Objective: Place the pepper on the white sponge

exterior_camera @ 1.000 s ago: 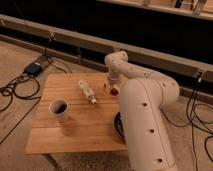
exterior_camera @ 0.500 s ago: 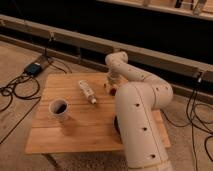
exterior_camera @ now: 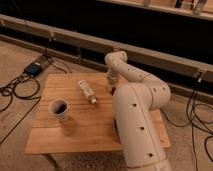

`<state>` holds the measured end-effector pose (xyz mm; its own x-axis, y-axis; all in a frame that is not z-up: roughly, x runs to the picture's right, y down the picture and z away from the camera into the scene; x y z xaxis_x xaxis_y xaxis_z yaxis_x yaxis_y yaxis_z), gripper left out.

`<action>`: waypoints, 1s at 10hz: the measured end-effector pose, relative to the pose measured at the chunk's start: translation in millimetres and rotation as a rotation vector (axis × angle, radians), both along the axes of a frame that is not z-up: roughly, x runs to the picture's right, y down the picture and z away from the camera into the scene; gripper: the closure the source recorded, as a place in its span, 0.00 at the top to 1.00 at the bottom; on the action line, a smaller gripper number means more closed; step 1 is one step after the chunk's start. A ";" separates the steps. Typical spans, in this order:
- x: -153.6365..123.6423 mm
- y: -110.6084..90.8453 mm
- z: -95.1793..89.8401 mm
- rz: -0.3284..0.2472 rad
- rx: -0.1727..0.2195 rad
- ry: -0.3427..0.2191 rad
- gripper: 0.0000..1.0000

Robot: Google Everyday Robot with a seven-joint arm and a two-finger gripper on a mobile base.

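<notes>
The robot's arm [exterior_camera: 137,115] had swung its bulky elbow slightly toward the white bottle [exterior_camera: 87,92] over the past second, while the hand [exterior_camera: 111,80] stayed low over the far edge of the wooden table [exterior_camera: 80,135]. The hand had been closing, but whether it was still apart or already together could not be told. The pepper [exterior_camera: 114,90], a small dark-red speck, showed just beneath the hand on its near side; whether they touched was unclear. The bottle lay on its side near the hand. A white cup [exterior_camera: 59,108] with a dark inside stood well apart from the hand, beyond the bottle.
</notes>
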<state>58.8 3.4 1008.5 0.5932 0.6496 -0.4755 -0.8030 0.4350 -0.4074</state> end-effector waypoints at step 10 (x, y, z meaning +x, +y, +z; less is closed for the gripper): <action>57.7 16.6 -80.4 0.160 0.037 0.159 0.00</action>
